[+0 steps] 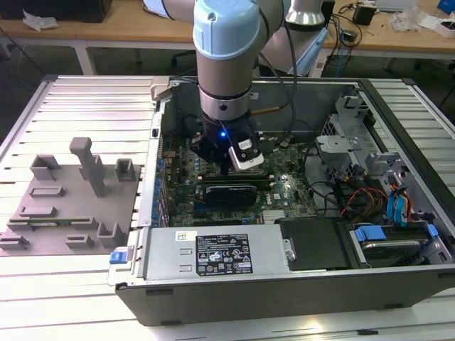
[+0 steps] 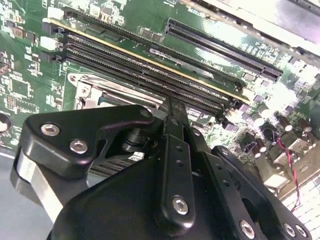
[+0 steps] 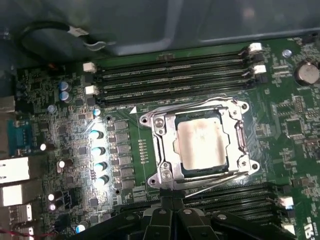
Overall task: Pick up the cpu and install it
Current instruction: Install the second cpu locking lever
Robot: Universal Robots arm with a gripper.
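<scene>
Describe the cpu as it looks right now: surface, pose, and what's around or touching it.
In the first wrist view the cpu is a flat square chip with a pale, glare-washed silvery metal top and a thin darker rim. It lies flat inside the socket's metal frame on the green motherboard, between memory slot rows. The gripper is beside the socket, not touching the chip.

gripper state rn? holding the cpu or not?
Gripper: shut, holding nothing. The silvery-grey square cpu sits in the metal-framed socket on the green motherboard, apart from the fingertips.

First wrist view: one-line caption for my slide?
Silvery square cpu seated in the metal-framed socket on the green motherboard, black gripper beside the socket.
</scene>
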